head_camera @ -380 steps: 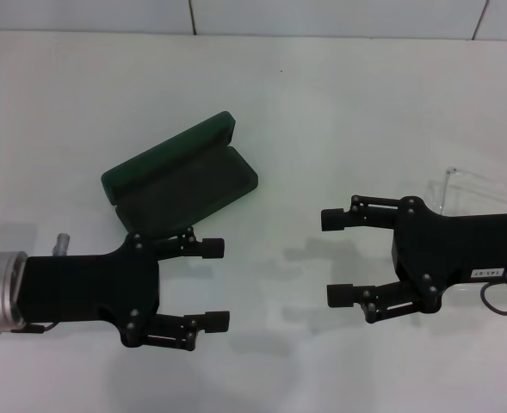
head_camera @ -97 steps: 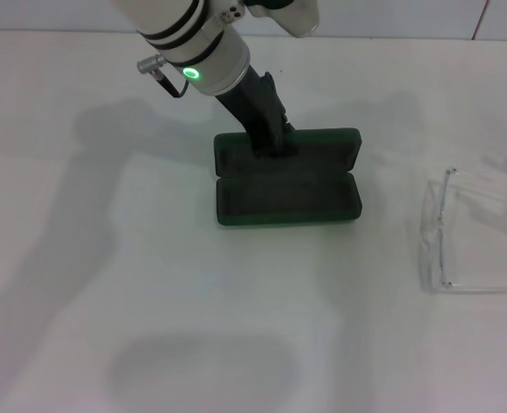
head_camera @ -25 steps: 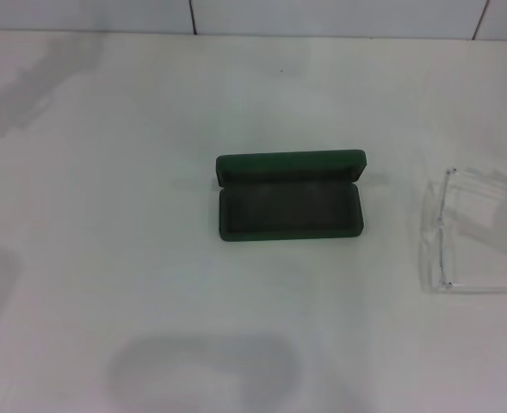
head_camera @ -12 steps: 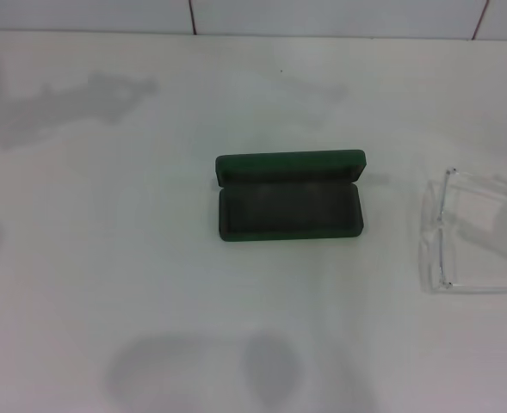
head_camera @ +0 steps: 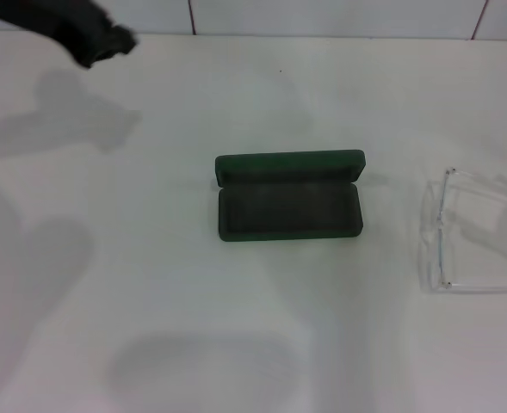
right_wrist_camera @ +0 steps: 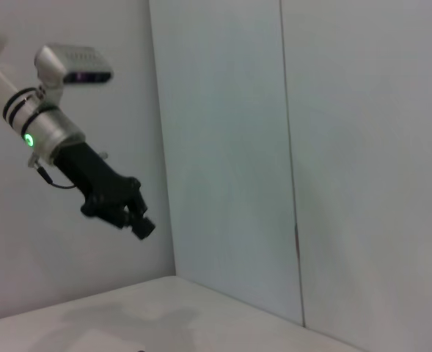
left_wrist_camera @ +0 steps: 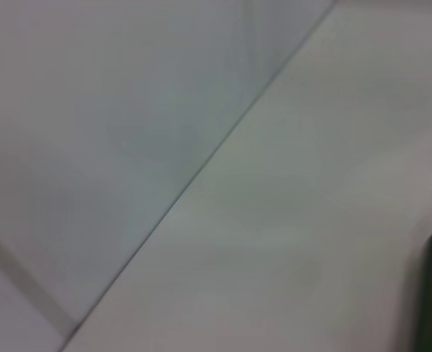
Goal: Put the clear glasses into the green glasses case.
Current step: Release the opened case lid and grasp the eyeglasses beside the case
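Observation:
The green glasses case (head_camera: 289, 198) lies open in the middle of the table, its lid standing up along the far side and its dark lining bare. The clear glasses (head_camera: 472, 234) rest on the table at the right edge, well apart from the case. My left gripper (head_camera: 115, 40) hovers at the far left corner, high above the table and far from both. The right wrist view shows this left gripper (right_wrist_camera: 136, 220) raised in the air with its fingers together and nothing in them. My right gripper is out of view.
The white table (head_camera: 150, 284) meets a tiled wall (head_camera: 322, 15) along its far edge. Arm shadows fall on the left part of the table. The left wrist view shows wall, table surface and a bit of the green case at the right edge.
My left gripper has come into the head view at the far left corner, and the shadows on the left have shifted. The case has moved from the left to the middle of the table; the glasses have not moved.

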Motion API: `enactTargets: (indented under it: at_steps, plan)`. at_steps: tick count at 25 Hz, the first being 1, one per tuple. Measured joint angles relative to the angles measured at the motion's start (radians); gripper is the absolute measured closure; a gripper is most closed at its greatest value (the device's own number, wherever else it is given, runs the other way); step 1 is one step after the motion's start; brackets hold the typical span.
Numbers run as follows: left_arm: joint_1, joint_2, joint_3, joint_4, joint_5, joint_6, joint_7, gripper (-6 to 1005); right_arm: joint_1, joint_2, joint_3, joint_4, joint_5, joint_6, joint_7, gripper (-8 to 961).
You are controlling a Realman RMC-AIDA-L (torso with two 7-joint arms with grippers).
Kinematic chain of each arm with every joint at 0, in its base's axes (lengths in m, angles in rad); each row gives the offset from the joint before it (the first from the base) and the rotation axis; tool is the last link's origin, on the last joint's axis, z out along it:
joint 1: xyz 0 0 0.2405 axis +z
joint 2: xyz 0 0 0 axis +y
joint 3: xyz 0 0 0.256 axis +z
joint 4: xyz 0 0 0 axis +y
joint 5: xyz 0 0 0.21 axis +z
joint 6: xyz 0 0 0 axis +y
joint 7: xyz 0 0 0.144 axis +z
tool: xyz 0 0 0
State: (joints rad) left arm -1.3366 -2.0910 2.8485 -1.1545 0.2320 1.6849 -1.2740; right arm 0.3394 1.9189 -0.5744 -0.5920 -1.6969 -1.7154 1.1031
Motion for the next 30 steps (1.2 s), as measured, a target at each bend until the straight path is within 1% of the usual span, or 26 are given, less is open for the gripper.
enactTargets:
  at_steps: [1,2,5,6,9,10,13,14,15,16,17,18,20,23,27,30]
  plan:
    - [-0.003,-0.007,0.0,-0.009,0.023,-0.032,0.022,957,0.002,0.001,-0.001,0.0,0.0,0.002,0.0,220]
    - [-0.002,-0.008,-0.001,-0.01,0.035,-0.055,0.041,957,0.004,0.001,-0.002,0.001,0.0,0.005,0.0,220]
    - [0.017,0.001,-0.001,0.006,0.015,-0.091,0.116,957,0.006,0.0,-0.001,0.001,0.0,0.007,0.001,220]
    - [0.021,0.01,-0.001,0.012,0.006,-0.1,0.133,957,0.007,-0.001,-0.001,0.001,0.0,0.007,0.002,221]
    - [0.013,0.051,0.0,0.063,0.065,-0.103,0.132,958,0.012,-0.003,-0.003,0.001,0.002,0.009,0.006,221]
    - [-0.003,0.073,0.0,0.111,0.123,-0.097,0.116,958,0.013,-0.004,-0.002,0.001,0.003,0.01,0.007,221]
    - [-0.028,0.116,0.0,0.228,0.235,-0.076,0.073,959,0.016,-0.002,0.0,0.001,0.006,0.017,0.007,222]
    - [-0.032,0.126,0.0,0.263,0.259,-0.065,0.062,960,0.019,0.0,0.0,0.001,0.006,0.021,0.005,222]
    - [-0.035,0.154,0.0,0.34,0.278,-0.022,0.045,960,0.021,0.002,0.0,0.001,0.005,0.023,0.004,222]
    - [-0.035,0.154,0.0,0.34,0.278,-0.022,0.045,961,0.023,0.003,0.0,0.002,0.005,0.024,0.003,222]
    - [-0.035,0.166,0.0,0.369,0.278,-0.003,0.041,962,0.024,0.003,0.0,0.005,0.004,0.024,0.003,222]
    - [-0.032,0.187,0.0,0.414,0.265,0.034,0.033,963,0.026,0.003,0.0,0.01,0.004,0.025,0.002,222]
    - [-0.023,0.218,-0.001,0.478,0.221,0.095,0.025,964,0.029,0.001,0.0,0.018,0.004,0.025,0.0,223]
    - [0.005,0.255,-0.001,0.541,0.124,0.188,0.015,967,0.032,-0.001,-0.001,0.021,0.003,0.025,0.0,223]
    - [0.068,0.3,-0.003,0.646,-0.063,0.313,-0.023,968,0.034,-0.001,-0.004,0.021,0.003,0.021,-0.002,224]
    - [0.131,0.325,-0.003,0.744,-0.228,0.345,-0.071,969,0.033,-0.001,-0.004,0.021,0.003,0.013,-0.007,224]
